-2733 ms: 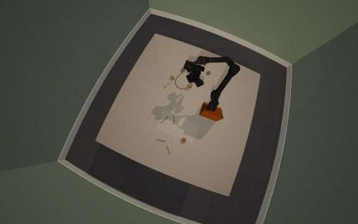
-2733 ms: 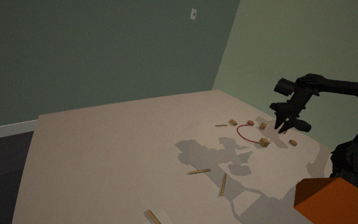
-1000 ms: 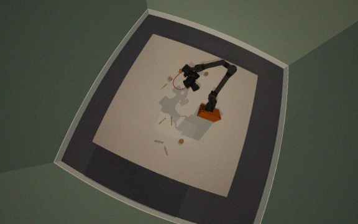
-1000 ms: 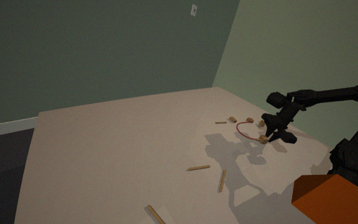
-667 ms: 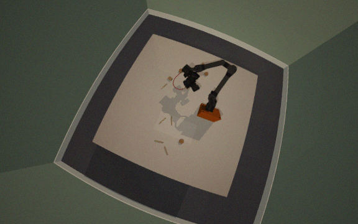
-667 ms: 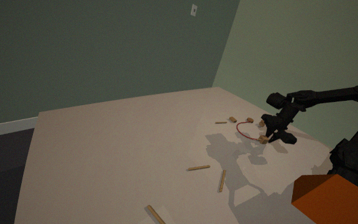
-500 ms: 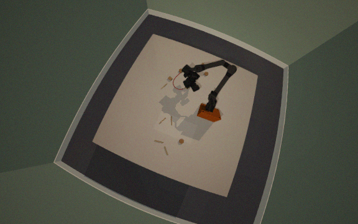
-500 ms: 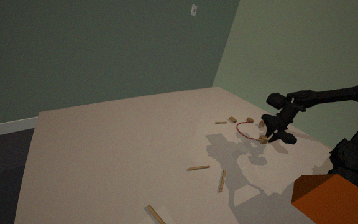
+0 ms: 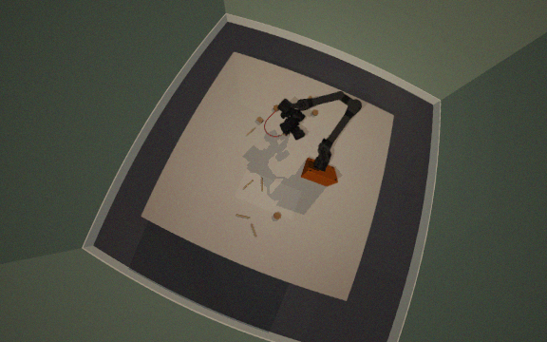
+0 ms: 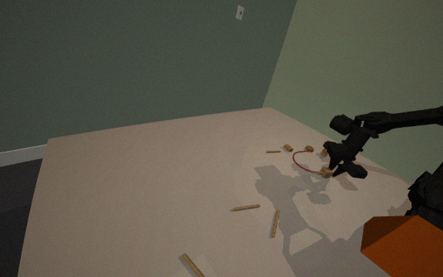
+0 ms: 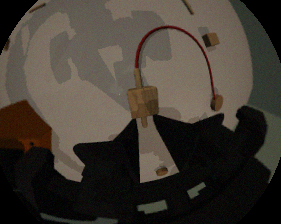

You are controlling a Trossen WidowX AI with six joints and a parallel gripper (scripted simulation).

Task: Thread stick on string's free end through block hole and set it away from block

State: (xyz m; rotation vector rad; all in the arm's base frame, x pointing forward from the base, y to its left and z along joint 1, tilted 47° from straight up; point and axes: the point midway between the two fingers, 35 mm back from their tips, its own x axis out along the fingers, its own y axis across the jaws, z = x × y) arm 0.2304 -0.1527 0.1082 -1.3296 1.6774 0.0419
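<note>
Stick is poking out both sides of the block on the bench — tool is released, fingers a bit apart near the stick's end, red string curving off the other.

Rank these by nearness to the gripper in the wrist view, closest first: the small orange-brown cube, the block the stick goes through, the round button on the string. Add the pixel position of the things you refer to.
1. Pierced block [image 10: 325, 172] [image 11: 143, 102]: right at the fingertips.
2. Round button [image 10: 309, 148] [image 11: 217, 103]: image right, at the string's end.
3. Cube [image 10: 288, 148] [image 11: 211, 39]: farther up, image right.
</note>
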